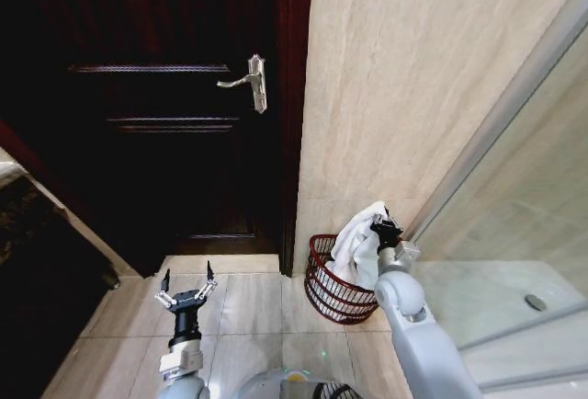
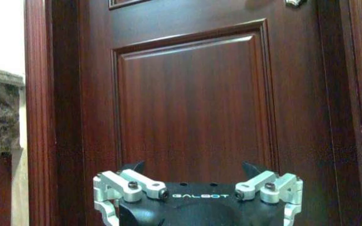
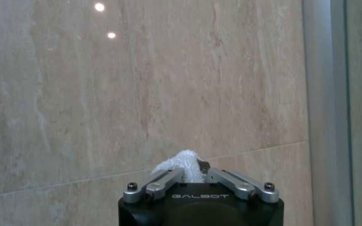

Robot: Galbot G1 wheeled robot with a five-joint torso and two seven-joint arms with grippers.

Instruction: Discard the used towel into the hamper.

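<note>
The white towel [image 1: 356, 245] hangs from my right gripper [image 1: 383, 231], which is shut on its upper end just above the hamper. The hamper [image 1: 333, 292], a small round reddish-brown wire basket, stands on the floor against the beige wall beside the door frame; the towel's lower part drapes inside it. In the right wrist view, a tuft of towel [image 3: 181, 164] bulges between the closed fingers [image 3: 163, 181], facing the tiled wall. My left gripper [image 1: 186, 285] is open and holds nothing, raised over the floor tiles left of the hamper, facing the dark door [image 2: 193, 103].
A dark wooden door [image 1: 175, 105] with a metal lever handle [image 1: 248, 79] fills the left. A glass shower partition [image 1: 514, 224] stands at the right. A dark stone counter [image 1: 28, 233] sits at the far left. Beige floor tiles [image 1: 248, 307] lie between.
</note>
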